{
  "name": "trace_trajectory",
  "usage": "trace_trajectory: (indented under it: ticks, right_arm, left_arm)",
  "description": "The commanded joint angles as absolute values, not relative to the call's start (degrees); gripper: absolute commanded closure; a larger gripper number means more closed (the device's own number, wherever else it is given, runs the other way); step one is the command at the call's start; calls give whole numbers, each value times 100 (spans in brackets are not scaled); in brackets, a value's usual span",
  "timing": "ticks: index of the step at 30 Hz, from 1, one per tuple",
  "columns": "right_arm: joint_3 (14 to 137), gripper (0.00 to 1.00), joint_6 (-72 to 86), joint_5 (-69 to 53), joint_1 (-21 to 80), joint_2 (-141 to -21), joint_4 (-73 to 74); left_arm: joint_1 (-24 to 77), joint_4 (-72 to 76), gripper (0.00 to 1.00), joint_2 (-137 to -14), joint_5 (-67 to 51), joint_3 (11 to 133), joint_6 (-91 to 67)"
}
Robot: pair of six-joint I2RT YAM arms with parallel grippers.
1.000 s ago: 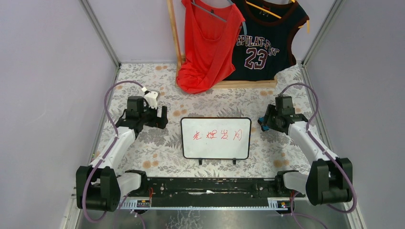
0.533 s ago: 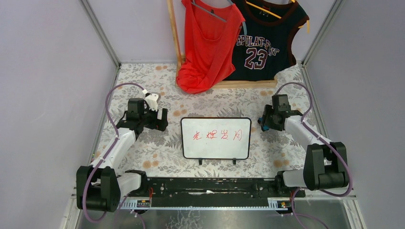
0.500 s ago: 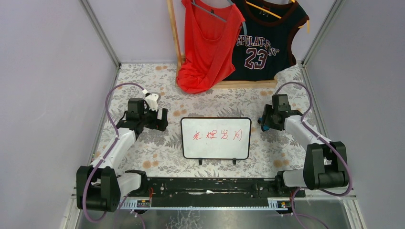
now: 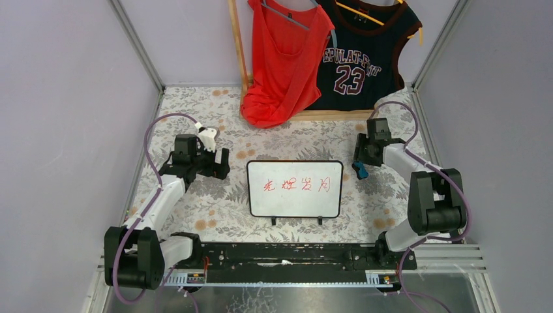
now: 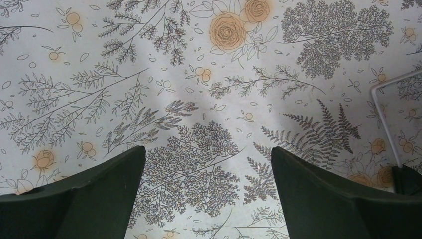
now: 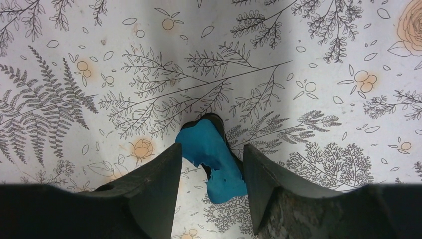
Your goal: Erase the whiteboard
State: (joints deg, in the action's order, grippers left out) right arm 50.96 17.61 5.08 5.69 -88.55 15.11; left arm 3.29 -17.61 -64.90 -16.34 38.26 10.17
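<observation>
Right jaws: apart, pointing down, one on each side of a blue pad [image 6: 215,164] with a dark part under it. The pad lies on the floral bench [image 4: 215,208]. One finger [image 6: 154,184] looks to touch the pad's edge; a narrow gap shows at the other. No clamp seen.

Left jaws: wide apart, low over bare floral cloth, nothing between them.

Whiteboard [image 4: 295,195]: middle of the bench, between the two arms, its two small feet at the near edge. Red writing [image 4: 297,185] runs across it, unwiped. The pad sits just beside the board's right edge, near the far corner, not touching. Left jaws are near the board's left side, apart from it.

Far edge: red top [image 4: 283,59] and dark jersey [image 4: 365,59] hanging on a wooden rack [image 4: 236,45].
</observation>
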Motion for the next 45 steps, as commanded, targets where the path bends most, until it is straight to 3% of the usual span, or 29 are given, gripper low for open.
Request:
trace_trajectory:
  ticks: [1, 27, 45]
  right_arm:
    - [5330, 45, 1660, 556, 606, -8967, 1385]
    - [4356, 47, 1965, 113, 604, -8661, 894]
    - [5176, 46, 1732, 809, 602, -8215, 1714]
  left_arm:
    - [281, -1740, 4, -6482, -1682, 3762, 1134]
    - [283, -1743, 4, -6598, -1720, 3788, 1093]
    - [279, -1714, 4, -6662, -1692, 3755, 1064]
